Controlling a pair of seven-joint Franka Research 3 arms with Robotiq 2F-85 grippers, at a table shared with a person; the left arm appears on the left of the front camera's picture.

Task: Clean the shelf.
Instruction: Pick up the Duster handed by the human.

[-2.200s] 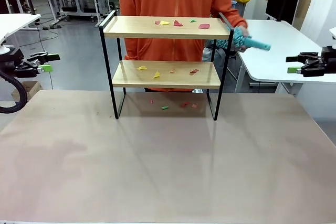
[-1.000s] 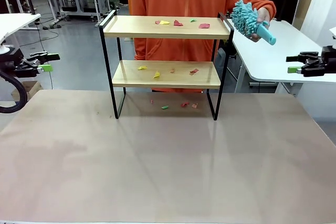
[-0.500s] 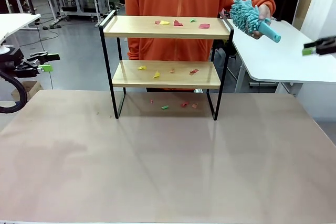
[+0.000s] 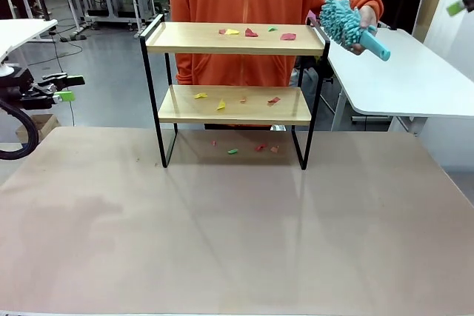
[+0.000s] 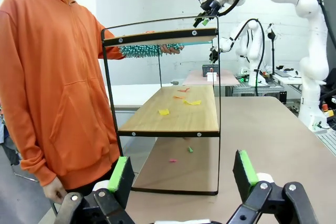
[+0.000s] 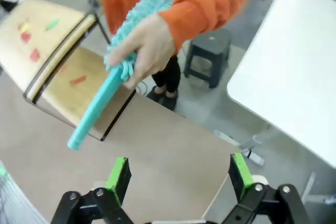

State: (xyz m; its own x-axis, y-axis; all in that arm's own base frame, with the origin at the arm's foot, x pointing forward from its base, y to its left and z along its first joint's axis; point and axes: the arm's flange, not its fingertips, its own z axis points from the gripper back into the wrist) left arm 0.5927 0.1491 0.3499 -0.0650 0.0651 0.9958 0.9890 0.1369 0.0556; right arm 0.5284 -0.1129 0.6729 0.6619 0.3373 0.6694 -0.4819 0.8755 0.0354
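The shelf (image 4: 233,38) stands at the far middle of the table, with paper scraps (image 4: 250,32) on both wooden boards and on the table under it. A person in orange holds a teal duster (image 4: 346,21) by its handle just right of the top board. My left gripper (image 4: 68,86) hangs open at the far left, off the table. My right gripper (image 4: 458,5) is high at the top right, open. In the right wrist view its fingers (image 6: 119,174) spread wide below the duster handle (image 6: 94,114) and the shelf (image 6: 52,45). In the left wrist view the open gripper (image 5: 184,174) faces the shelf (image 5: 168,114) end-on.
A white side table (image 4: 400,72) stands right of the shelf, behind the duster. Another white table edge (image 4: 22,31) is at the left. The brown table (image 4: 237,234) in front of the shelf is bare. The person stands close behind the shelf.
My right gripper rose from beside the white table up to the top right corner. The person lifted the duster to the shelf's top right end. The left arm stayed still.
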